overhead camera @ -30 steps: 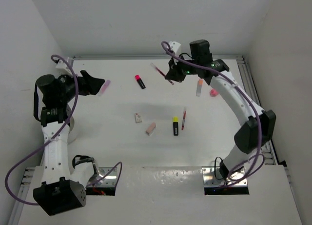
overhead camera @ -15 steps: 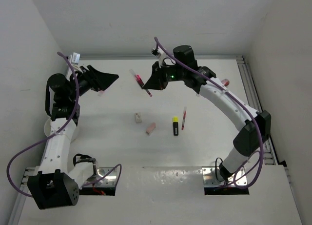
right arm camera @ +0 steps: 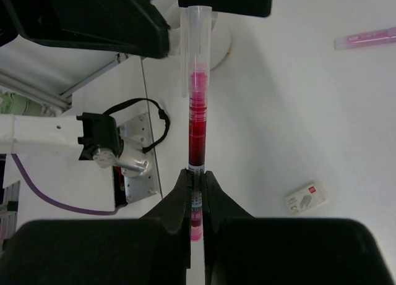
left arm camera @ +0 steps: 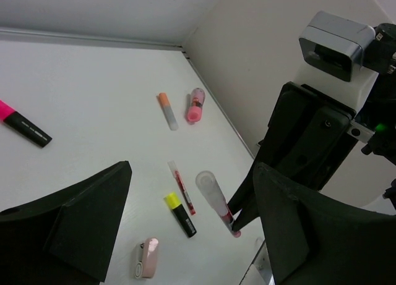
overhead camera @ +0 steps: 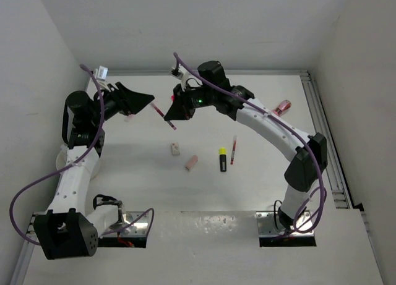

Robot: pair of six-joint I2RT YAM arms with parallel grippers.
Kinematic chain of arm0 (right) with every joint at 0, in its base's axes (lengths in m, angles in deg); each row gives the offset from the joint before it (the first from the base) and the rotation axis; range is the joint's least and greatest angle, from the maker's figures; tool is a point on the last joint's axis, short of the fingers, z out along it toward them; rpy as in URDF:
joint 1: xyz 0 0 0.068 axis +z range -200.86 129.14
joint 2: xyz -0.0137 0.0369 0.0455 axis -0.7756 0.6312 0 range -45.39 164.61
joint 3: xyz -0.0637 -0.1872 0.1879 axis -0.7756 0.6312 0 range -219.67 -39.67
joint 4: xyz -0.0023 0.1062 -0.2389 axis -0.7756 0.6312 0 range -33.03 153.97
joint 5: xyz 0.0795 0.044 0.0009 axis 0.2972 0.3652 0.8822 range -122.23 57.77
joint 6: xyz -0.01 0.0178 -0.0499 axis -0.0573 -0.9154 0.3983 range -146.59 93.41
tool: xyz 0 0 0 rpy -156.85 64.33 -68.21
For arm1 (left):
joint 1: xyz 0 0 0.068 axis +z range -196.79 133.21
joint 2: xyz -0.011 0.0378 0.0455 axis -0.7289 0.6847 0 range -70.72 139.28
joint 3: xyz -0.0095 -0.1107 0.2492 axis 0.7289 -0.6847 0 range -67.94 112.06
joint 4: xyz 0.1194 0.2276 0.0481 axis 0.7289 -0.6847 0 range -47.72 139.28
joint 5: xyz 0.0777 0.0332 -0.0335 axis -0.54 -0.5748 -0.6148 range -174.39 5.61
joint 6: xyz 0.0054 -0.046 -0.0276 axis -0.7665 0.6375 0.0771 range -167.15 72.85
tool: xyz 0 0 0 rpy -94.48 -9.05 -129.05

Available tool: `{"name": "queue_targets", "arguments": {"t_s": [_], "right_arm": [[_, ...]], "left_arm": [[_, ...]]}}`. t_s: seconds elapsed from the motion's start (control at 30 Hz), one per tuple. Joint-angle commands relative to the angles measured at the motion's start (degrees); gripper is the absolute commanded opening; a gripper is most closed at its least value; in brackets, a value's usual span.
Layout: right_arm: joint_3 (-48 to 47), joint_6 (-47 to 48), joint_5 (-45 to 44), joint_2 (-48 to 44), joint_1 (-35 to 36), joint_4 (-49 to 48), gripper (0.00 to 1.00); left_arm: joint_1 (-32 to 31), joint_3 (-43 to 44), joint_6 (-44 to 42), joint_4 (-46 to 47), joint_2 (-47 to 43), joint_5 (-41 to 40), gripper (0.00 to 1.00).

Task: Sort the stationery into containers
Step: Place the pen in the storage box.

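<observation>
My right gripper (right arm camera: 197, 174) is shut on a thin red pen (right arm camera: 197, 112) near its pink end, and the clear cap points away from me. It holds the pen (overhead camera: 162, 112) in the air at the back left, just in front of my open left gripper (overhead camera: 137, 106). In the left wrist view the pen (left arm camera: 216, 201) hangs between the wide-apart fingers (left arm camera: 93, 217) without touching them. The white tub (overhead camera: 60, 161) peeks out behind the left arm. The pink bottle (overhead camera: 283, 106) lies on its side at the far right.
On the table lie a whitish eraser (overhead camera: 176, 149), a pink eraser (overhead camera: 191, 163), a yellow-capped highlighter (overhead camera: 222, 159), another red pen (overhead camera: 233, 149), a pink-capped highlighter (left arm camera: 21, 121), an orange-capped marker (left arm camera: 167, 110) and a pink pen (right arm camera: 365, 38).
The right arm has swung left across the table with the red pen, up to the left gripper. The left gripper has turned towards it, still open. The pink bottle has not moved.
</observation>
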Motion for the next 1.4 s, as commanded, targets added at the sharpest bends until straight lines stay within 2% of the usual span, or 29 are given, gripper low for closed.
{"name": "queue_targets", "arguments": {"t_s": [0.0, 0.1, 0.13, 0.17, 0.2, 0.27, 0.3, 0.33, 0.37, 0.47, 0.5, 0.53, 0.57, 0.6, 0.7, 0.73, 0.8, 0.87, 0.97, 1.37], "right_arm": [[-4.3, -0.8, 1.0, 1.3, 1.6, -2.2, 0.00], [-5.6, -0.1, 0.8, 2.3, 2.7, -1.8, 0.00], [-5.7, -0.1, 0.5, 2.4, 2.8, -1.8, 0.00], [-5.8, 0.0, 0.3, 2.5, 3.0, -1.8, 0.00], [-5.8, 0.0, 0.1, 2.5, 3.1, -1.8, 0.00], [-5.8, 0.0, -0.3, 2.6, 3.2, -1.9, 0.01], [-5.8, -0.1, -0.8, 2.4, 3.3, -1.8, 0.10], [-5.9, 0.0, -1.4, 2.1, 3.2, -0.9, 0.42], [-5.8, 0.2, -2.0, 1.8, 3.0, -0.5, 0.55], [-4.6, 0.9, -3.8, -0.3, 0.5, 1.4, 0.76], [-3.7, 0.9, -3.9, -1.0, -0.7, 1.8, 0.77], [-1.5, 0.9, -3.5, -2.7, -2.9, 2.5, 0.77], [0.0, 0.9, -3.5, -3.8, -4.4, 2.7, 0.77], [1.8, 1.0, -3.3, -4.7, -5.7, 3.5, 0.77], [9.8, 3.5, -2.4, -8.9, -10.4, 5.9, 0.77], [13.3, 4.2, -2.3, -10.5, -12.4, 6.6, 0.77], [17.8, 5.8, -2.3, -12.2, -15.2, 8.3, 0.77], [20.2, 6.2, -2.5, -12.8, -16.8, 9.0, 0.77], [23.4, 6.3, -2.9, -13.7, -18.8, 9.1, 0.77], [24.6, 9.5, -0.3, -13.5, -20.6, 12.7, 0.77]], "left_arm": [[-0.9, 1.8, 0.3, 2.4, -0.1, 0.8, 0.85], [-1.2, 1.7, 0.3, 2.4, -0.1, 1.3, 0.65], [-1.2, 1.6, 0.3, 2.4, -0.1, 1.5, 0.49], [-1.2, 1.6, 0.1, 1.6, -0.2, 1.5, 0.38], [-1.3, 1.6, 0.0, 0.8, -0.4, 1.4, 0.16], [-1.1, 1.7, -0.6, -0.8, -0.5, 0.8, 0.03], [-1.1, 1.8, -1.5, -1.5, -0.7, 0.7, 0.00], [-0.8, 2.3, -2.4, -2.8, -0.7, 0.1, 0.00], [-0.4, 4.2, -3.9, -4.5, -0.8, -0.2, 0.00], [2.7, 8.8, -13.3, -11.8, -0.5, -1.4, 0.00], [3.6, 10.8, -16.9, -20.4, -0.2, -2.1, 0.00], [5.2, 12.7, -20.7, -24.3, 0.5, -4.8, 0.00], [5.6, 16.4, -29.0, -32.1, 0.5, -7.6, 0.00], [5.8, 17.6, -32.5, -35.4, 0.4, -17.0, 0.00], [6.3, 18.2, -41.2, -40.3, -2.0, -34.6, 0.00], [6.2, 17.7, -44.3, -40.5, -3.2, -47.1, 0.00], [7.0, 16.5, -48.0, -40.7, -3.1, -62.3, 0.00], [8.4, 16.2, -49.3, -40.8, -2.8, -67.9, 0.00], [11.6, 13.2, -51.5, -37.7, -4.3, -70.0, 0.00], [20.1, 3.6, -54.7, -27.8, -2.6, -62.6, 0.00]]}}
